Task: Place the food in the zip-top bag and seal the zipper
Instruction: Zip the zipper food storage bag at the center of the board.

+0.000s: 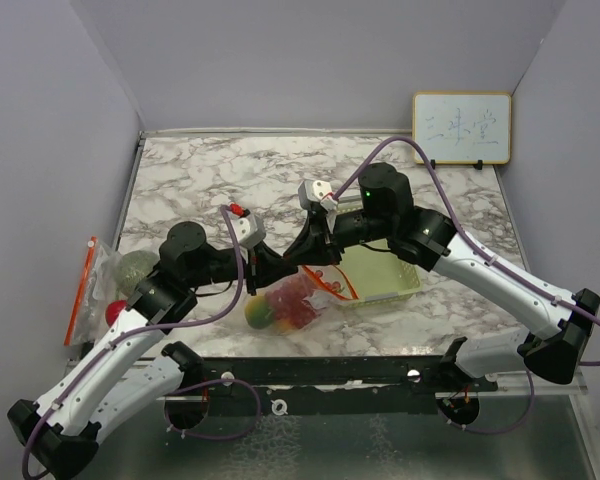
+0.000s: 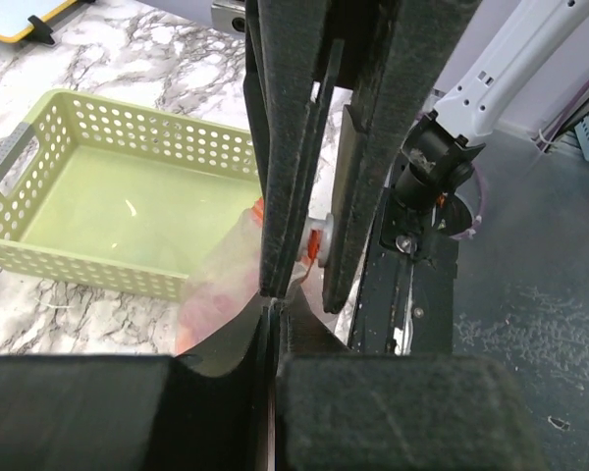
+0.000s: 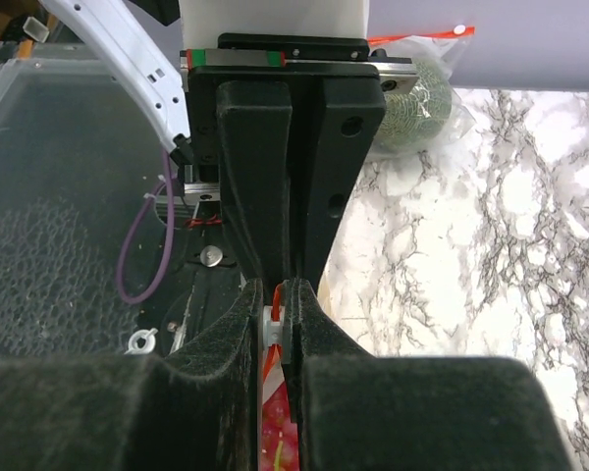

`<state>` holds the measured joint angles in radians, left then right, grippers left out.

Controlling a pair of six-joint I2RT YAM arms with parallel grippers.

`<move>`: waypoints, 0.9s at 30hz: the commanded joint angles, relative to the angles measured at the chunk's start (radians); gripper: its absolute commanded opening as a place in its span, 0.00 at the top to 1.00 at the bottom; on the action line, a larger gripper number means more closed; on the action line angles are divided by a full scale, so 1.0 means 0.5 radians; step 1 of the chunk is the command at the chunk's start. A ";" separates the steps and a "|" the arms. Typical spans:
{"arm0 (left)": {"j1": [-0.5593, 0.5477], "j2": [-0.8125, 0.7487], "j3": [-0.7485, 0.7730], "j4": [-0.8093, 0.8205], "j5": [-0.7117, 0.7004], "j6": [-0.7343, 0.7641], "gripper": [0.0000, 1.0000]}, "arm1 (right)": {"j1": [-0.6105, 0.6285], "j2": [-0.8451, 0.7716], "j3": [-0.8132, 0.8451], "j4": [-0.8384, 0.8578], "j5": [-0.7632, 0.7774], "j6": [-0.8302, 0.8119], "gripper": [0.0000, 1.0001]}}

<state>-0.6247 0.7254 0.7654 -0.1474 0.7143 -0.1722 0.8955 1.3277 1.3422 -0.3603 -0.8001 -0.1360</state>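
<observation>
A clear zip-top bag (image 1: pixel 298 298) with an orange zipper hangs between my two grippers, above the table's front middle. It holds red, orange-peach and green round fruits (image 1: pixel 263 314). My left gripper (image 1: pixel 267 268) is shut on the bag's top edge (image 2: pixel 296 287). My right gripper (image 1: pixel 302 250) is shut on the white zipper slider (image 3: pixel 275 322), close against the left fingers. In the left wrist view my left gripper (image 2: pixel 273 312) pinches the plastic just below the slider (image 2: pixel 314 245). In the right wrist view my right gripper (image 3: pixel 285 304) shows red fruit (image 3: pixel 280 442) below it. The netted melon (image 1: pixel 137 266) lies at the far left.
The melon and a red fruit (image 1: pixel 115 312) sit in a second clear bag (image 1: pixel 83 290) with an orange zipper by the left wall. The pale green perforated tray (image 1: pixel 385 278) stands right of the held bag, but left of it in the left wrist view (image 2: pixel 39 147). A whiteboard (image 1: pixel 461 128) leans at the back right.
</observation>
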 commanded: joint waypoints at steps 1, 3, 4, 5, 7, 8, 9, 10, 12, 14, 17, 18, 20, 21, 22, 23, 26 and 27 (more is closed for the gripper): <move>0.001 0.036 0.037 0.121 0.019 -0.004 1.00 | 0.001 -0.024 0.005 0.076 -0.039 -0.001 0.97; 0.000 0.013 0.024 0.144 0.017 -0.013 1.00 | 0.001 -0.035 -0.012 0.071 0.019 -0.012 0.95; 0.000 -0.005 0.020 0.145 0.006 -0.024 1.00 | 0.001 -0.045 -0.022 0.068 0.071 -0.014 0.91; 0.001 -0.028 0.013 0.150 -0.013 -0.034 1.00 | 0.001 -0.053 -0.037 0.067 0.127 -0.015 0.86; -0.002 -0.075 -0.001 0.151 -0.053 -0.041 1.00 | 0.001 -0.068 -0.073 0.069 0.229 -0.019 0.80; 0.000 -0.100 -0.009 0.153 -0.069 -0.042 1.00 | 0.001 -0.072 -0.088 0.070 0.267 -0.023 0.78; 0.001 -0.121 -0.016 0.151 -0.081 -0.042 1.00 | 0.001 -0.072 -0.103 0.068 0.289 -0.024 0.78; 0.000 -0.139 -0.020 0.139 -0.098 -0.041 1.00 | 0.001 -0.072 -0.110 0.062 0.300 -0.030 0.78; 0.000 -0.166 -0.023 0.121 -0.114 -0.043 1.00 | 0.001 -0.067 -0.114 0.040 0.300 -0.040 0.78; 0.001 -0.188 -0.024 0.091 -0.134 -0.041 1.00 | 0.000 -0.071 -0.116 0.024 0.282 -0.047 0.79; 0.000 -0.208 -0.033 0.076 -0.155 -0.036 1.00 | 0.001 -0.088 -0.126 0.031 0.270 -0.049 0.76; -0.001 -0.210 -0.038 0.075 -0.155 -0.035 1.00 | 0.000 -0.099 -0.130 0.053 0.259 -0.037 0.72; 0.000 -0.207 -0.043 0.077 -0.152 -0.037 1.00 | 0.001 -0.116 -0.131 0.104 0.200 -0.009 0.68; 0.001 -0.204 -0.044 0.079 -0.152 -0.039 1.00 | 0.001 -0.126 -0.129 0.132 0.156 0.004 0.68; 0.001 -0.200 -0.045 0.079 -0.152 -0.038 1.00 | 0.001 -0.130 -0.121 0.158 0.105 0.018 0.68; 0.001 -0.197 -0.048 0.080 -0.153 -0.039 1.00 | 0.001 -0.130 -0.114 0.182 0.060 0.030 0.68; 0.001 -0.196 -0.054 0.090 -0.157 -0.040 1.00 | 0.001 -0.118 -0.086 0.230 -0.015 0.067 0.68; 0.001 -0.196 -0.057 0.094 -0.158 -0.041 1.00 | 0.001 -0.106 -0.071 0.232 -0.031 0.079 0.68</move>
<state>-0.6239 0.6384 0.7380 -0.1513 0.6533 -0.1860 0.8948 1.2869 1.2850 -0.3107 -0.7380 -0.1276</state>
